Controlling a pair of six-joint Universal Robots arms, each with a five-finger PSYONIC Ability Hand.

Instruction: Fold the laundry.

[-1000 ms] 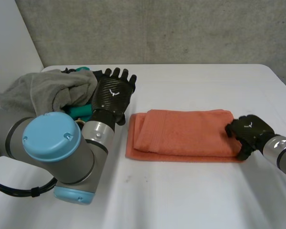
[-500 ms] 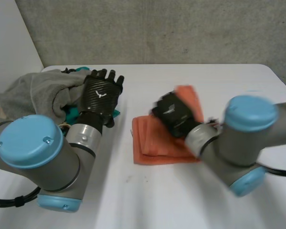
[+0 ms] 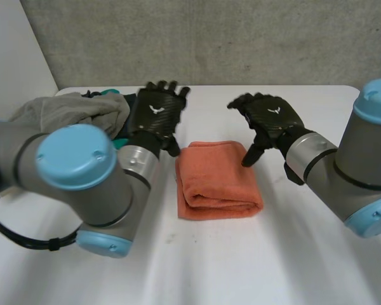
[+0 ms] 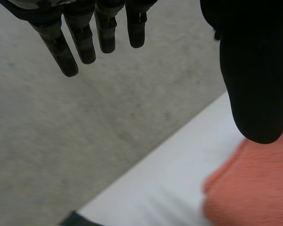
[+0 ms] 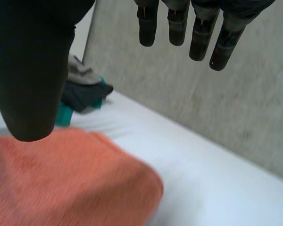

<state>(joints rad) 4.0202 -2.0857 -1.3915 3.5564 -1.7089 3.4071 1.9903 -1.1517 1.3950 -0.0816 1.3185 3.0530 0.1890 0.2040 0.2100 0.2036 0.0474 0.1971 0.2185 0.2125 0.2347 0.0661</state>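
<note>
An orange towel lies folded into a small thick rectangle in the middle of the white table. My left hand hovers just off its far left corner, fingers straight, holding nothing. Above the towel's far right corner my right hand is raised and open, with nothing in it. In the left wrist view the left hand spreads over the table, the towel under its thumb. In the right wrist view the towel lies below the right hand.
A heap of unfolded laundry, grey cloth over teal and dark pieces, sits at the table's far left; it also appears beyond the towel in the right wrist view as a pile. A concrete wall stands behind the table.
My right hand carried the towel's right end over to the left, folding it in half, then let go and lifted off. My left hand shifted slightly toward the towel.
</note>
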